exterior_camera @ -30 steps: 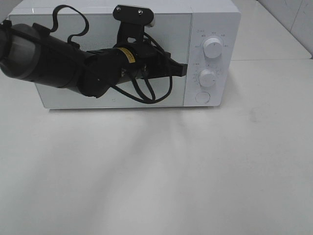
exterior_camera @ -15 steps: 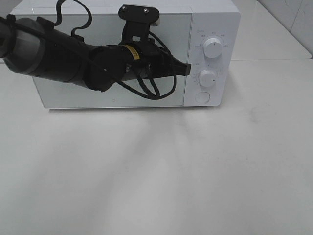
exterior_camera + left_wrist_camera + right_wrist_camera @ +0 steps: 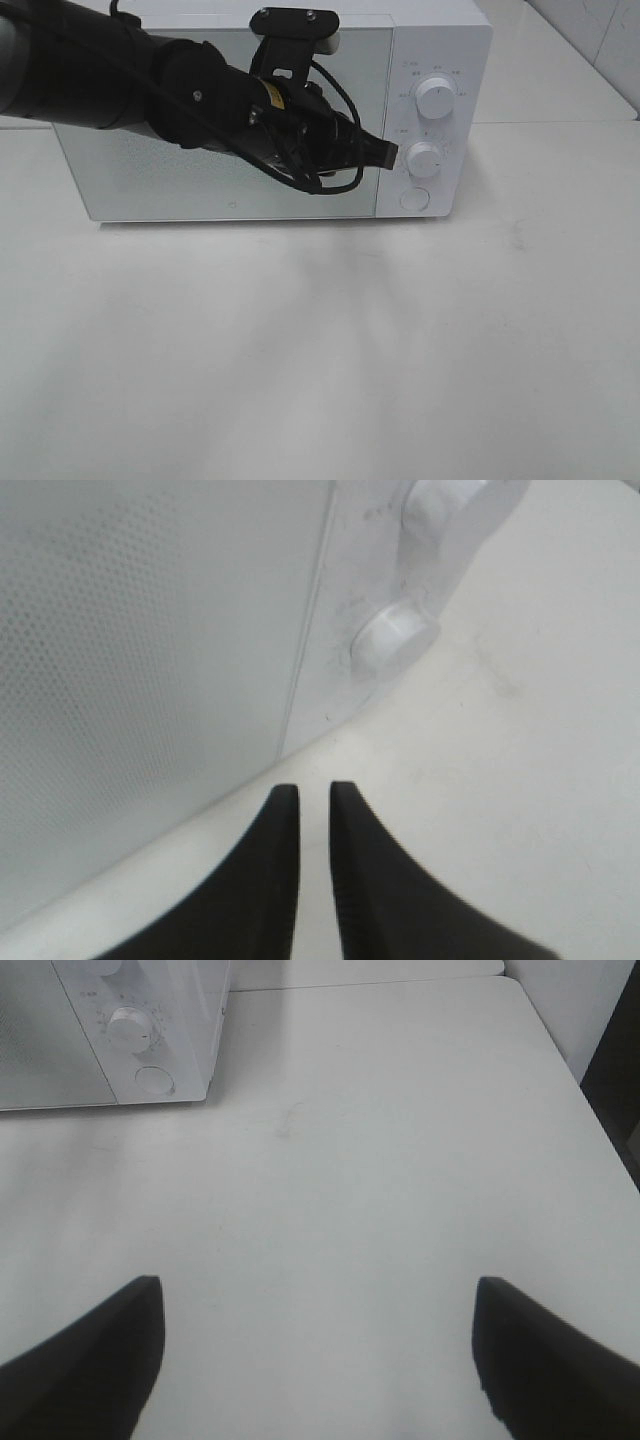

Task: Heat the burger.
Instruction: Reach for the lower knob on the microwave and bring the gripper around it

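You are holding the left gripper (image 3: 314,792) just beside the lower knob (image 3: 424,158), jaws barely apart and empty; widen them before gripping it.

— What is the microwave (image 3: 180,190) standing on?
— A plain white table (image 3: 320,350), matte, with faint scuffs to the microwave's right.
— And past it?
— A seam (image 3: 560,122) runs across the tabletop from the microwave's right side, with pale tiles (image 3: 612,48) beyond. The light is soft and even, with a dim shadow (image 3: 300,260) in front of the microwave.
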Motion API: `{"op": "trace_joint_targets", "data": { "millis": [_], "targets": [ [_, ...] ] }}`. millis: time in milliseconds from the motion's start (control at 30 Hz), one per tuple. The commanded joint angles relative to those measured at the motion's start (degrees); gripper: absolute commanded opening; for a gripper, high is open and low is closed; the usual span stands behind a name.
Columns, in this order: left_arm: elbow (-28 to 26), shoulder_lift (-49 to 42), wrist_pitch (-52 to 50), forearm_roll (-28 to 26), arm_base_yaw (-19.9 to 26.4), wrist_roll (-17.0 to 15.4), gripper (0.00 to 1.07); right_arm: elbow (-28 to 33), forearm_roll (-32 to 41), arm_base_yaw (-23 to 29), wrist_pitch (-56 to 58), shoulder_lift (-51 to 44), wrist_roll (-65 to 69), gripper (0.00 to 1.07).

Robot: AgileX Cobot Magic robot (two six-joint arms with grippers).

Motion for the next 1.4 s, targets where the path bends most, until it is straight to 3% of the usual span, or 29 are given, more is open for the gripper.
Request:
{"op": "trace_joint_targets", "data": {
  "millis": [33, 67, 100, 133, 167, 200, 233, 667, 833, 900, 1133, 1400],
  "targets": [
    [0.00, -2.35, 6.65, -0.80, -0.74, -0.17, 0.38, 0.23, -0.29, -0.29, 0.17, -1.60, -0.57, 0.76],
    [0.00, -2.35, 6.65, -0.80, -0.74, -0.17, 0.38, 0.23, -0.29, -0.29, 0.17, -1.60, -0.57, 0.76],
    [0.00, -3.15, 9.97, -0.92, -0.74, -0.23, 0.59, 0.23, -0.29, -0.29, 0.17, -1.60, -0.57, 0.76],
    [0.00, -3.55, 11.80, -1.26, -0.74, -0.40, 0.72, 0.23, -0.29, -0.29, 0.17, -1.60, -0.57, 0.76],
    [0.00, -3.55, 11.80, -1.26, -0.74, -0.40, 0.72, 0.23, -0.29, -0.29, 0.17, -1.60, -0.57, 0.76],
    [0.00, -4.41, 15.93, -2.46, -0.74, -0.29, 0.93, 0.23, -0.29, -0.29, 0.17, -1.60, -0.57, 0.76],
    [0.00, -4.70, 17.82, -2.52, -0.74, -0.29, 1.02, 0.23, -0.23, -0.29, 0.17, -1.60, -0.57, 0.76],
    [0.00, -7.68, 40.85, -2.69, -0.74, -0.34, 1.00, 0.23, -0.23, -0.29, 0.17, -1.60, -0.57, 0.76],
    [0.00, -9.28, 46.41, -2.35, 0.17, -2.58, 1.00, 0.23, -0.23, -0.29, 0.17, -1.60, -0.57, 0.76],
    [0.00, -10.66, 47.73, -2.06, 2.12, -4.41, 1.00, 0.23, -0.23, -0.29, 0.17, -1.60, -0.57, 0.76],
    [0.52, -13.46, 52.48, -1.26, 8.02, -4.70, 1.00, 0.23, -0.23, -0.29, 0.17, -1.60, -0.57, 0.76],
    [7.62, -22.23, 52.60, -0.80, 16.04, -4.81, 1.00, 0.23, -0.23, -0.29, 0.17, -1.60, -0.57, 0.76]
  ]
}}
